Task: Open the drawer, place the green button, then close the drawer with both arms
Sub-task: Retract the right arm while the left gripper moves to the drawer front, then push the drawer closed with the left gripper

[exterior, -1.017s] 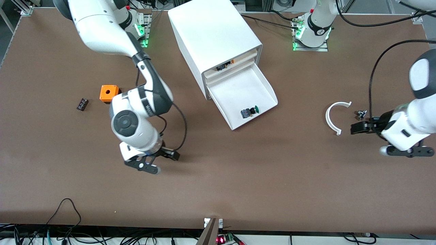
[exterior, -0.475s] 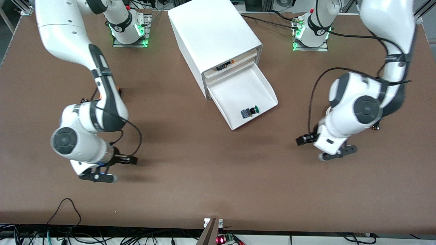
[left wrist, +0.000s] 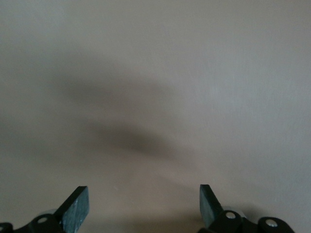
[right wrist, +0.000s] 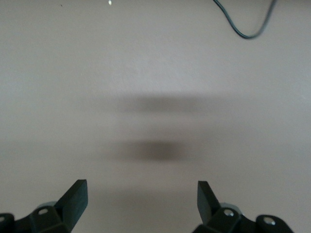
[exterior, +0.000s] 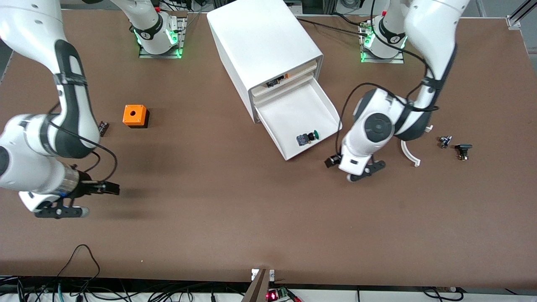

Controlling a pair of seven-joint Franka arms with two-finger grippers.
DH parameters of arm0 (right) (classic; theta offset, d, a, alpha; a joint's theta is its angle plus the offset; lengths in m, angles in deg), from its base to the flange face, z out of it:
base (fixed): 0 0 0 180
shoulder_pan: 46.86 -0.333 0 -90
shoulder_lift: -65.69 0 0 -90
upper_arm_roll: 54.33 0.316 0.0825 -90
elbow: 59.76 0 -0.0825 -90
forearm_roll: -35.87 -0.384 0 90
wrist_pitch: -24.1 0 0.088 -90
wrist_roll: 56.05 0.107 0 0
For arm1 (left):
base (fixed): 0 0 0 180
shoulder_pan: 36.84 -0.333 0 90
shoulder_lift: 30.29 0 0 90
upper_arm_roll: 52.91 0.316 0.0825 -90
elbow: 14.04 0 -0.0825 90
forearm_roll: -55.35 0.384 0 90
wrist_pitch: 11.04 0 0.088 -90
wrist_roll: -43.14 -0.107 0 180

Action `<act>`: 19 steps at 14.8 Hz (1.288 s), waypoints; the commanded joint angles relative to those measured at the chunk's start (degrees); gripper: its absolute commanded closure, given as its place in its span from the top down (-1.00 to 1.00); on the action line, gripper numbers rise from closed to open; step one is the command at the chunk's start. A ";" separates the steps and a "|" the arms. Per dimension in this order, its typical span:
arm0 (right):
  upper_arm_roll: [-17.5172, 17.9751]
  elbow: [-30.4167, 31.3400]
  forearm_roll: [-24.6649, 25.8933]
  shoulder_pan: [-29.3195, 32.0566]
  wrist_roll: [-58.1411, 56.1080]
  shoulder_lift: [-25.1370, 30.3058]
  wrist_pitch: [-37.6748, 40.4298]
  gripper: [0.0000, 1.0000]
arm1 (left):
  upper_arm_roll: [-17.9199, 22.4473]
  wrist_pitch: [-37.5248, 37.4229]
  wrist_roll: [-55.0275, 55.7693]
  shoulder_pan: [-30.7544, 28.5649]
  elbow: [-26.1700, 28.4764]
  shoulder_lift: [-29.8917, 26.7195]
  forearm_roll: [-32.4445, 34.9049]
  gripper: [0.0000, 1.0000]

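Note:
The drawer (exterior: 293, 111), second from the top of the white cabinet (exterior: 260, 42), stands pulled out. The button (exterior: 307, 137) with its green cap lies on its side in the drawer, close to the front wall. My left gripper (exterior: 356, 167) hangs open over bare table just off the drawer's front corner, toward the left arm's end; its fingers (left wrist: 77, 206) frame only bare table, as the left gripper (left wrist: 144, 194) holds nothing. My right gripper (exterior: 56, 201) is open over bare table at the right arm's end, and the right gripper (right wrist: 142, 189) is empty too.
An orange cube (exterior: 135, 115) and a small black part (exterior: 103, 128) lie toward the right arm's end. A white curved piece (exterior: 409, 153) and two small parts (exterior: 444, 141) (exterior: 463, 150) lie toward the left arm's end. A black-and-orange part (exterior: 277, 80) shows in the top drawer.
The right arm swung away from the cabinet toward its own end of the table. The left arm came in from its end to beside the drawer's front. Both grippers stayed open.

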 commanded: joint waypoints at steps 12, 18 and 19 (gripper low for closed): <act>0.90 20.19 -0.59 -0.90 7.46 31.73 13.95 1.00 | -6.93 4.18 4.53 4.37 7.86 -0.69 0.22 1.00; 1.69 17.32 0.55 -1.78 7.28 33.60 16.40 1.00 | -13.61 2.26 9.45 4.37 9.45 -0.69 -0.04 1.00; 1.78 16.18 1.77 -1.96 7.19 33.33 17.63 1.00 | -14.66 1.29 9.54 4.37 9.45 -0.69 -0.22 1.00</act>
